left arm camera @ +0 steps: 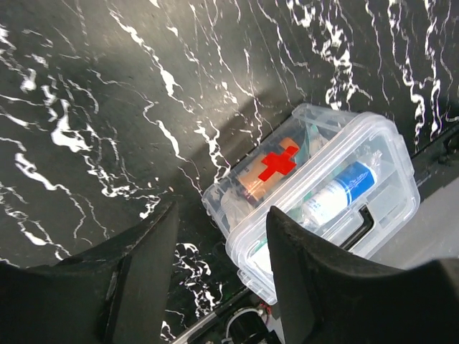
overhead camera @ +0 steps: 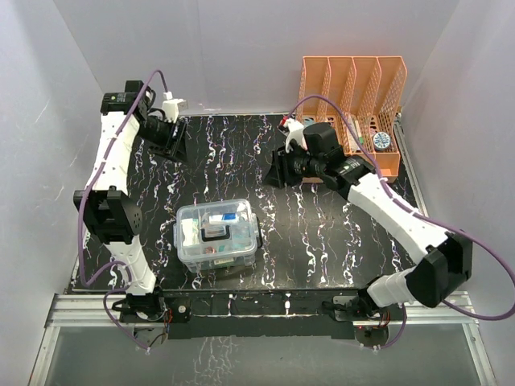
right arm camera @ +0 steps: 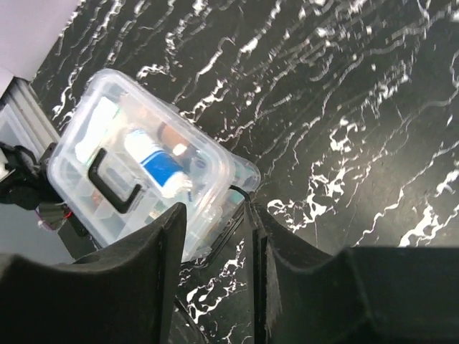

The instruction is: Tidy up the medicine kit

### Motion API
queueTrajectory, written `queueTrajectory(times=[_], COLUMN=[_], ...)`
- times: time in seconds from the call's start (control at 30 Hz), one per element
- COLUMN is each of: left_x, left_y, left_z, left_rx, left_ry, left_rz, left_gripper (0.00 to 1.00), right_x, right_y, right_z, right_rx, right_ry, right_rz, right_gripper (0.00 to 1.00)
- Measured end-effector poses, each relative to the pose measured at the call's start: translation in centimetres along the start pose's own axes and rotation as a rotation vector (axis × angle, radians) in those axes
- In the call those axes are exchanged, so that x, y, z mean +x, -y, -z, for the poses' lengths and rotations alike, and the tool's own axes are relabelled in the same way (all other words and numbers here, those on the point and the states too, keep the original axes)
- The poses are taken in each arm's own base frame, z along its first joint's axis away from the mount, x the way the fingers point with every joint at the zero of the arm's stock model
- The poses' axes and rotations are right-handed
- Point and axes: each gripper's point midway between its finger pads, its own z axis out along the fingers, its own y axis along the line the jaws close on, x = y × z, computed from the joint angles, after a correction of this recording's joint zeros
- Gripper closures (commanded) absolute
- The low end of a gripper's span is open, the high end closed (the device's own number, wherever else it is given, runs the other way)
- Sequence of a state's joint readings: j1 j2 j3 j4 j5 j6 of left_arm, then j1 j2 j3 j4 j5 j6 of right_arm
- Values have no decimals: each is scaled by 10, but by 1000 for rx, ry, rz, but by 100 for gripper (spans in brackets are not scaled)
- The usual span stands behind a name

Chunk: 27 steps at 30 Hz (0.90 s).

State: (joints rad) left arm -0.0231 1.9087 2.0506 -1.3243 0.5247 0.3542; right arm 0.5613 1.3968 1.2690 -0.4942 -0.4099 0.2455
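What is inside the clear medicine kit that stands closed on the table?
Through the clear plastic of the medicine kit, a white bottle with a blue label and an orange-brown item behind the red cross can be seen. Whatever lies beneath them is covered and too blurred to name.

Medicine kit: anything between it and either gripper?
Nothing visible. The lidded medicine kit sits alone near the front edge of the table; only tabletop lies between it and the left gripper and right gripper, both over the far side.

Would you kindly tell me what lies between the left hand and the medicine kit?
Only bare tabletop lies between the left hand and the medicine kit; the top view shows it.
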Motion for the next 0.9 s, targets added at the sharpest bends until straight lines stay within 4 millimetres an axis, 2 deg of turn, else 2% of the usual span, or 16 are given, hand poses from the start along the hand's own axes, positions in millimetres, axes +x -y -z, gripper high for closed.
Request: queueTrajectory(times=[0.1,0.2,0.33,0.43,0.6,0.7,0.77,0.9], left_x=[-12,-26,-23,-9,7,11,11,14], left_y=[-6,-32,-82,-112,-129,-131,-130,-128], left_z=[19,41,60,68,72,72,72,73], left_rx=[-26,-63,-114,-137,-134,-125,-116,-103], left_ry=[53,129,184,191,190,186,191,185], left_rz=[15,62,182,264,334,349,348,349], left_gripper=[48,48,48,48,48,48,48,48], right_x=[-12,2,57,95,130,157,179,212], right_y=[-21,-61,-139,-172,-199,-209,-207,-185], right_z=[14,12,1,0,-6,-21,-38,-69], right_rx=[-20,-69,-183,-219,-224,-234,-225,-156], right_ry=[10,-44,-175,-252,-303,-340,-374,-438], right_rz=[89,191,341,413,473,493,499,509], right_gripper=[67,68,69,69,68,69,69,69])
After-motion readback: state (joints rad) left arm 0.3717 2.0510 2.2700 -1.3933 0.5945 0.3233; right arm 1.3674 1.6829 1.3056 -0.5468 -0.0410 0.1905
